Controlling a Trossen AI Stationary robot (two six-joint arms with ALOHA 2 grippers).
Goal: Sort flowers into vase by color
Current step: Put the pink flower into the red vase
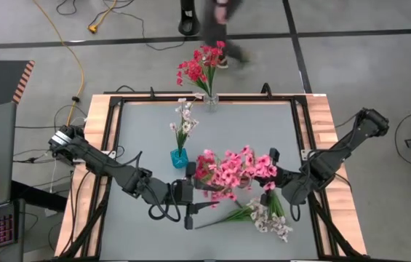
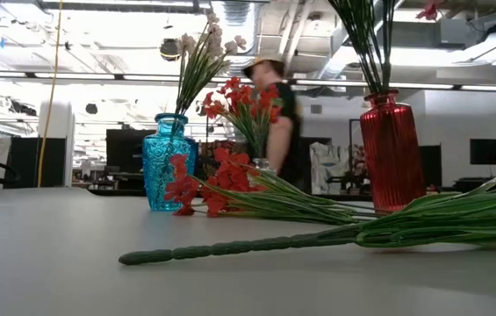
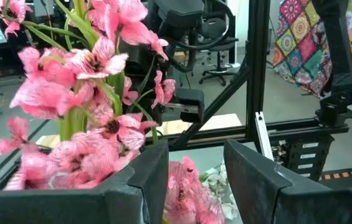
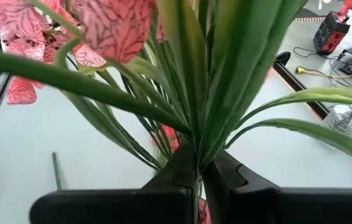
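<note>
The left tool sits just left of the red vase, high over the bench, with its fingers spread well apart and nothing between them; pink blossoms crowd close in front of its camera. Left of and beyond the red vase stands the blue vase, holding white flowers. Farther beyond it, at the bench's far edge, a clear vase holds red flowers. In the low view a red sprig lies flat on the bench between the blue vase and the red vase. The pink flowers fan out above the red vase, and their green stems run down into its neck in the low view. On the near side of the red vase, white sprigs lie on the bench with stems pointing left. The right tool is just right of the red vase, its fingers pinched tight on the leafy stems of the pink bunch. Beyond the bench a person walks past.
</note>
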